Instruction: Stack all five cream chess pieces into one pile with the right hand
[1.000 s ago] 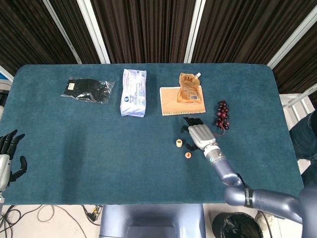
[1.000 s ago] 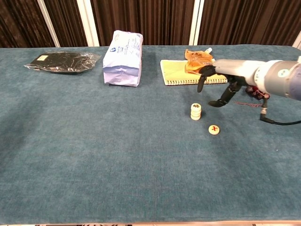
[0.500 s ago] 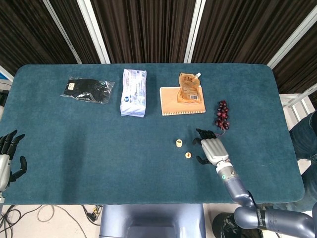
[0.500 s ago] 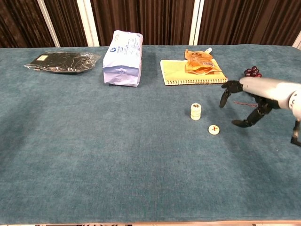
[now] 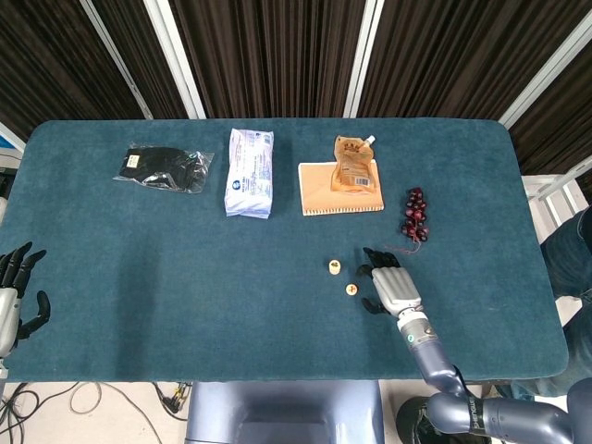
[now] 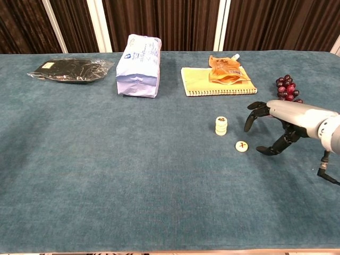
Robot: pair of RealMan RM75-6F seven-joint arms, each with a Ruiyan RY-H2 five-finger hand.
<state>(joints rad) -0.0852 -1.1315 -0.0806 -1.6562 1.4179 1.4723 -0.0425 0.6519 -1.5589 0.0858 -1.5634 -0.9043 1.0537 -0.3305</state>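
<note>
Right, my right hand [image 5: 390,287] hovers over the teal felt-covered table [image 5: 185,268], fingers spread and curled downward, holding nothing. Just beside its fingertips lies the single cream chess piece with a red mark [image 6: 241,145], flat on the cloth. A little further toward the table's centre stands the short stack of cream chess pieces [image 6: 221,126], upright, apart from the loose one. My left hand [image 5: 17,291] hovers over the table's left end, fingers apart, empty. Along the far edge I see a black packet [image 5: 163,167], a white pouch [image 5: 250,172], an orange sachet [image 5: 352,166] on a yellow notebook [image 6: 199,82], and dark red grapes [image 5: 413,214].
</note>
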